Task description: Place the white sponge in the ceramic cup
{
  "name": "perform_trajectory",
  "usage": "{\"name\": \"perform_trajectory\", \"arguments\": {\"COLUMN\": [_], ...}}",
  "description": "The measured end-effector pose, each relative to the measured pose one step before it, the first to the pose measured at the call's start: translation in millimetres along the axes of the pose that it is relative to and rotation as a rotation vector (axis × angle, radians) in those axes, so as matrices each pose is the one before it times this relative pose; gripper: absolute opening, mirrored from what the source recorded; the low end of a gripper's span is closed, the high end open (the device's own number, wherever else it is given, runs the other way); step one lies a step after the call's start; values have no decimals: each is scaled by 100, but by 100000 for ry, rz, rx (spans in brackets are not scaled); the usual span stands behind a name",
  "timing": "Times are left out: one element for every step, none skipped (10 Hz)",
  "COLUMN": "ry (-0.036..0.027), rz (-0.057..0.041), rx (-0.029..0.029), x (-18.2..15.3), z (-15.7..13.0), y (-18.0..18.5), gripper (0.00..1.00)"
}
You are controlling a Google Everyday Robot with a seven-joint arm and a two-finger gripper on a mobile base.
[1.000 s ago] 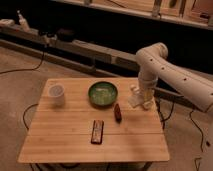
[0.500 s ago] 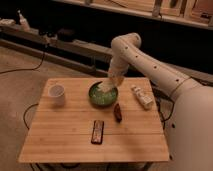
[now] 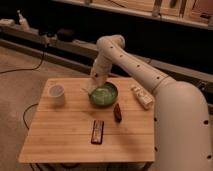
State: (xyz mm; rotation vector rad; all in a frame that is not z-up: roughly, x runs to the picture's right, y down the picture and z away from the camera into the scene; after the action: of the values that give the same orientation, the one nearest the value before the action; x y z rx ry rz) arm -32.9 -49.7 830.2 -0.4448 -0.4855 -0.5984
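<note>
ceramic cup (image 3: pixel 56 94) (upright) — gripper (image 3: pixel 96 83) beside bowl (image 3: pixel 115 90)

- I see the ceramic cup (image 3: pixel 56 94), plain white and upright, at the table's (image 3: pixel 65 135) 10 o'clock.
- I cannot make out the white sponge.
- The gripper (image 3: pixel 95 82) hangs at the cup's 3 o'clock, apart from it.

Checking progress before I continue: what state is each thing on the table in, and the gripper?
gripper: raised at the green bowl's left rim.
ceramic cup: upright, far left, apart from gripper.
green bowl: upright, in the middle.
white bar: lying flat, right of bowl.
dark bar: lying flat, in front of bowl.
white sponge: cannot make it out.
</note>
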Motion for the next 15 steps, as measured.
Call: {"name": "perform_trajectory", "arguments": {"ry": [132, 53, -141, 9, 83, 67, -48, 77, -86, -27, 60, -7, -564, -846, -946], "rz": [340, 50, -391, 62, 215, 148, -423, -1403, -2315, -1154, -825, -266, -192, -501, -528], "rx": [8, -134, 30, -44, 50, 114, -121, 239, 1222, 544, 1273, 1690, 2742, 1946, 2237], "x": [199, 51, -241, 36, 128, 118, -83, -271, -583, -390, -239, -96, -235, -441, -335], "z": [-101, 38, 50, 15, -66, -75, 58, 31, -97, 49, -87, -13, -102, 79, 28], "y": [160, 69, -204, 47, 93, 39, -149, -887, -1861, -1100, -1474, -1631, -1762, -1233, -1269], "gripper": [0, 0, 0, 0, 0, 0, 0, 0, 0, 0, 0, 0, 0, 0, 0]}}
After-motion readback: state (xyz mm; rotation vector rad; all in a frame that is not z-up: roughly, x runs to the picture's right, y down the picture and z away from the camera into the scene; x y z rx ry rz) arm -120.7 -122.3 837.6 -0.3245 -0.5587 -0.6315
